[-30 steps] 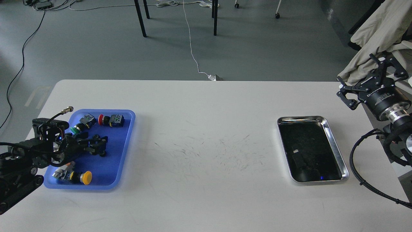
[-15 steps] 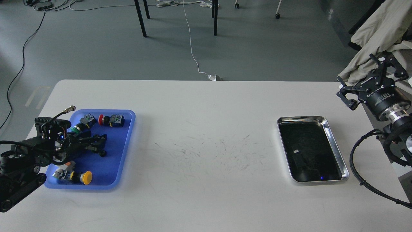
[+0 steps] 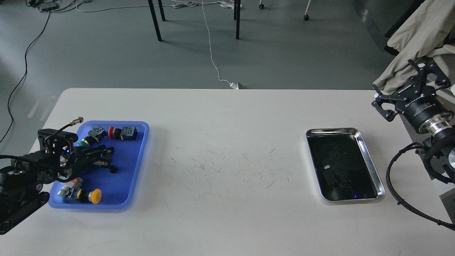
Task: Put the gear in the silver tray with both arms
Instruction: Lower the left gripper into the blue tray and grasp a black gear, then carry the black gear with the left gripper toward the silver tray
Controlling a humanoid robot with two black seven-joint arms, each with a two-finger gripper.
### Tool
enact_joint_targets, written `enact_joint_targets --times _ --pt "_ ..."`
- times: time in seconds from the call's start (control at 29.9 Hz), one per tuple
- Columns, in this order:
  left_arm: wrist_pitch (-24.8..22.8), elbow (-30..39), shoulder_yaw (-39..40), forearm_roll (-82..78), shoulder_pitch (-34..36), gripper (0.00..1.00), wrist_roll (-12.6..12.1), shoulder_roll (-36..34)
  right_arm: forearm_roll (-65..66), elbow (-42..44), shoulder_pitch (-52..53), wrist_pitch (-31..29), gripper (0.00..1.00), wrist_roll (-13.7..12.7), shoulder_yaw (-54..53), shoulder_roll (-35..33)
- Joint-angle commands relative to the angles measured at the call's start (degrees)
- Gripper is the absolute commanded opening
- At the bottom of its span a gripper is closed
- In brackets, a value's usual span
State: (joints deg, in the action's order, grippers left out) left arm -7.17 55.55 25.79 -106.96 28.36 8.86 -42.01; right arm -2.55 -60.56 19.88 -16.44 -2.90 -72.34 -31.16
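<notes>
Left gripper (image 3: 106, 158) low over the middle of the blue tray (image 3: 137, 167), dark fingers drawn close together around something small and black, though whether anything is truly pinched cannot be told; in that tray, a green-capped button (image 3: 85, 141) and a red-capped button (image 3: 121, 132) near the far rim, a yellow-capped button (image 3: 89, 195) and a grey-and-orange part (image 3: 69, 188) near the front rim; blue tray at the left end of the white table (image 3: 227, 213), silver tray (image 3: 369, 160) well apart at the right end, its dark bottom holding only reflections; right gripper (image 3: 405, 89) raised off the far right edge of the table, beyond and to the right of the silver tray, claw fingers spread wide with nothing between them, beige cloth (image 3: 416, 35) just behind; grey floor past the table with a white cable (image 3: 213, 64) and dark chair legs (image 3: 156, 21).
</notes>
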Motion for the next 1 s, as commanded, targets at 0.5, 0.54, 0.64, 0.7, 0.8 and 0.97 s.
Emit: enact_joint_targets --times 0.5,0.54,0.64,0.7,0.8,0.97 --pt "-0.3 9.03 -0.57 0.35 2.58 0.08 1.24 -7.55 0.0 0.0 0.07 0.0 0.98 0.0 0.0 -0.13" --pt "-0.39 11.05 -0.57 0.43 2.58 0.08 0.98 -8.69 0.0 0.0 0.07 0.0 0.98 0.0 0.0 -0.13" --pt "-0.48 18.43 -0.48 0.52 2.66 0.08 0.1 -12.12 0.0 0.0 0.42 0.0 0.98 0.0 0.0 -0.22" --pt "-0.56 23.17 -0.31 0.52 2.66 0.08 -1.47 -13.36 0.0 0.09 0.86 0.0 0.98 0.0 0.0 -0.3" --pt "-1.09 29.59 -0.31 0.52 3.36 0.08 -4.2 -13.89 0.0 0.27 0.95 0.0 0.98 0.0 0.0 -0.39" --pt "-5.83 34.36 -0.31 0.52 9.42 0.08 -8.24 -10.56 0.0 0.62 1.22 -0.08 0.98 0.0 0.09 -1.8"
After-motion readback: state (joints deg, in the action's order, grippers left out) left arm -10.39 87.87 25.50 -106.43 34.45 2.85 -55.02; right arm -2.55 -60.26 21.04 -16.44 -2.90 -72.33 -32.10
